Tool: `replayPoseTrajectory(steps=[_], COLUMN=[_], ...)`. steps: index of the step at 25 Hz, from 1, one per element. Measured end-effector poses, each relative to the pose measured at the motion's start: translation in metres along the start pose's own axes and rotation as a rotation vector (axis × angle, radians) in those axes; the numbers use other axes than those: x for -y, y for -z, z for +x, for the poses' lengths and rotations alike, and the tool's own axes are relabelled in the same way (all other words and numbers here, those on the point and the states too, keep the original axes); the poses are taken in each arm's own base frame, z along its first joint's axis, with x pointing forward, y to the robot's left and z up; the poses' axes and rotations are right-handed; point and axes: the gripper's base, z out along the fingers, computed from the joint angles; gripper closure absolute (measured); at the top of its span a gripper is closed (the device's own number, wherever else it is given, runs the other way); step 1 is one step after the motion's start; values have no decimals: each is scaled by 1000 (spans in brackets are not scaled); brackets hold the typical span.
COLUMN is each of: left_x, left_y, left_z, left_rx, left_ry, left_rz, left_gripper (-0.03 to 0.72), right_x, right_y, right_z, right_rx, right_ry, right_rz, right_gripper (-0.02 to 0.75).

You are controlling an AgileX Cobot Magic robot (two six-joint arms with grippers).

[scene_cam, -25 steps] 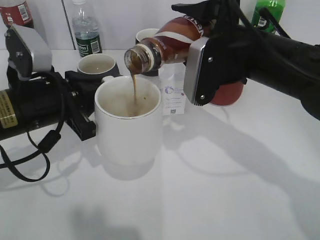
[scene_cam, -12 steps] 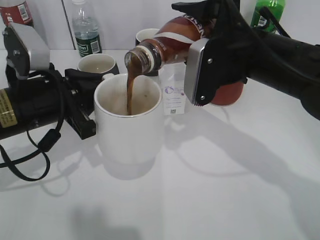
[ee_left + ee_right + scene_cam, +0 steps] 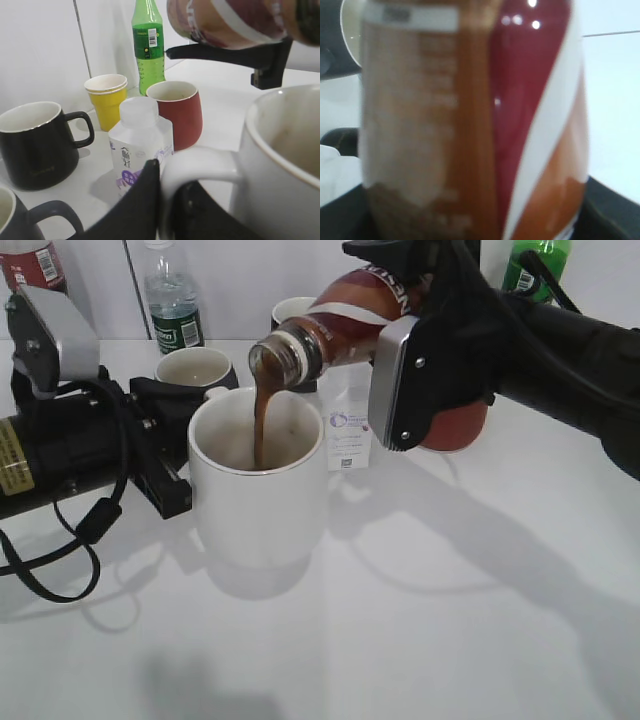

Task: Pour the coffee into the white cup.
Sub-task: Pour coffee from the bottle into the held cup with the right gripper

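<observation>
Coffee (image 3: pixel 340 315) tipped as before, stream into white cup (image 3: pixel 255 490) unchanged

I could read only part of the Nescafe lettering on the coffee bottle (image 3: pixel 345 310); every other label was too blurred.

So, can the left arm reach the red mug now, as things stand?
Probably not. The left claw is closed on the handle of the white cup while the coffee pours in. The red mug stands beyond the small white bottle, which blocks a straight path.
</observation>
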Motion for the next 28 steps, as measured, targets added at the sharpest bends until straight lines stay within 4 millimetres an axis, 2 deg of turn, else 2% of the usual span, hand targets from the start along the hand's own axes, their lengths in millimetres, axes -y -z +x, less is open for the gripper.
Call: replayPoseTrajectory(steps=[28], left_x=[1], left_y=[0], left_z=[-2], left_rx=[17], left_ry=[-1], left_rz=[6], left_gripper=[639], right_x=[0], right_y=[0], right_z=[0], right_rx=[1], right_ry=[42], right_rz=[4], right_gripper=[209])
